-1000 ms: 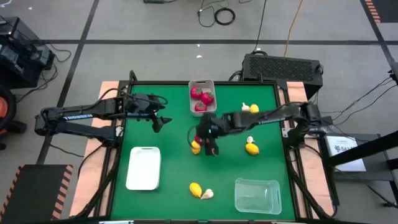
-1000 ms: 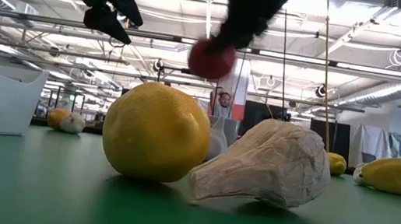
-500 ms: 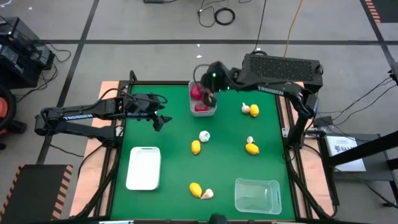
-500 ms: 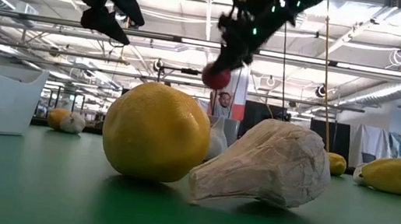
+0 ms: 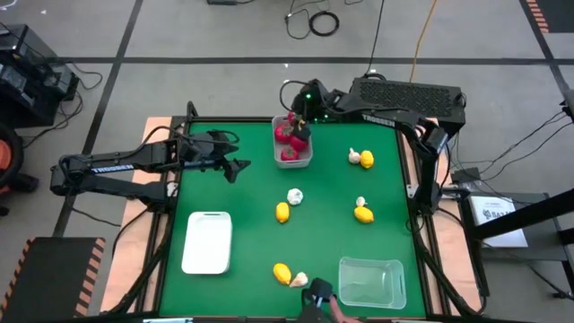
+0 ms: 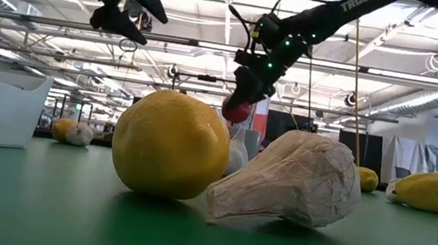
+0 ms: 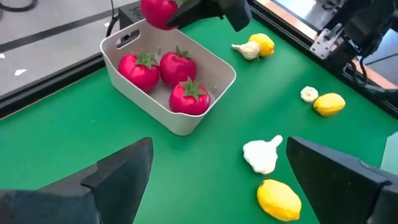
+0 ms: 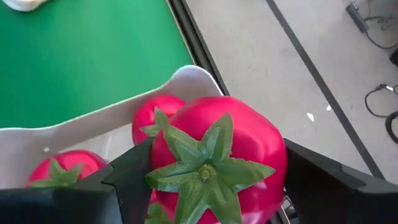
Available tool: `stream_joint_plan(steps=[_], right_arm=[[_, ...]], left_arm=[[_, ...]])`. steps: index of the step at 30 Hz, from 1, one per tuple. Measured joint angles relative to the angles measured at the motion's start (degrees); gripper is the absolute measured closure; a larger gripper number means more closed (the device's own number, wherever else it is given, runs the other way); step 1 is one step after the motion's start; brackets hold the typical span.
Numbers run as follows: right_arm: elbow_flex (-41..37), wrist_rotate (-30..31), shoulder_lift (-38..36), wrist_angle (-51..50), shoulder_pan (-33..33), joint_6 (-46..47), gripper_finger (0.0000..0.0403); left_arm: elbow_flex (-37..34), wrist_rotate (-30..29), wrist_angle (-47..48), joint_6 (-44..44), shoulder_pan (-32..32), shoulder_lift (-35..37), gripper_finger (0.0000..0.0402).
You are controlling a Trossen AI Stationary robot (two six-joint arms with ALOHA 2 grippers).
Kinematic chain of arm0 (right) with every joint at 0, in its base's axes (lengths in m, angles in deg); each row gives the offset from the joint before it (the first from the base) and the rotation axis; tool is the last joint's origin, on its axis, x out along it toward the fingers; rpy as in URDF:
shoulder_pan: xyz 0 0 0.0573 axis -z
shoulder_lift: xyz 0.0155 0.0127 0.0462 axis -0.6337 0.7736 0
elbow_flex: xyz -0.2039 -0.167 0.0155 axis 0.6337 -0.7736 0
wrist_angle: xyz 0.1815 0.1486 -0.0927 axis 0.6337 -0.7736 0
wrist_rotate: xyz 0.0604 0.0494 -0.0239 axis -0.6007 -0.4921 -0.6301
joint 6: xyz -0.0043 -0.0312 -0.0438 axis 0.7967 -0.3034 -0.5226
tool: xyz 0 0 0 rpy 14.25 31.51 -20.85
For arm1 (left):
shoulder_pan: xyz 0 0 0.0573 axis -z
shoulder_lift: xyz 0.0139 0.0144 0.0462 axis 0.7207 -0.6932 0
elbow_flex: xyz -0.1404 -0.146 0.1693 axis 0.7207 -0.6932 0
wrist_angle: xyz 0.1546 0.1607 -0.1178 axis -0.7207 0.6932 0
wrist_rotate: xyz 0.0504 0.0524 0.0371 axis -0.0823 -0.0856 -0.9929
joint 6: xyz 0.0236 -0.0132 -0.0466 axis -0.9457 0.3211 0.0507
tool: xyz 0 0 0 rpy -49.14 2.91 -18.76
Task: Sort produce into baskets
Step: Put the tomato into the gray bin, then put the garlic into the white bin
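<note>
Carrying a red piece (image 8: 214,149) from mid-table, the right gripper (image 5: 300,126) now clenches it above the bin (image 7: 205,112), where a sideways drop could miss.

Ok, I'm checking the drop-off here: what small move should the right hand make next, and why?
Probably lower a little and open. The right hand holds a red tomato over the grey-white bin, where three more tomatoes already lie, so it appears to hang above the right container. The left hand waits open over the green mat, apart from the bin.
</note>
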Motion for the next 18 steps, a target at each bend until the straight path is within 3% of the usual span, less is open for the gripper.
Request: stream_joint_plan(steps=[4, 18], right_arm=[[0.02, -3.2, -0.13, 0.37, 0.7, 0.19, 0.0103], [0.02, -2.27, -0.11, -0.21, 1.66, -0.9, 0.0035]], left_arm=[[0.0, -0.73, -0.34, 0.59, 0.0, -0.04, 0.0027], [0.0, -1.75, -3.45, 1.53, 0.0, -0.02, 0.0027]])
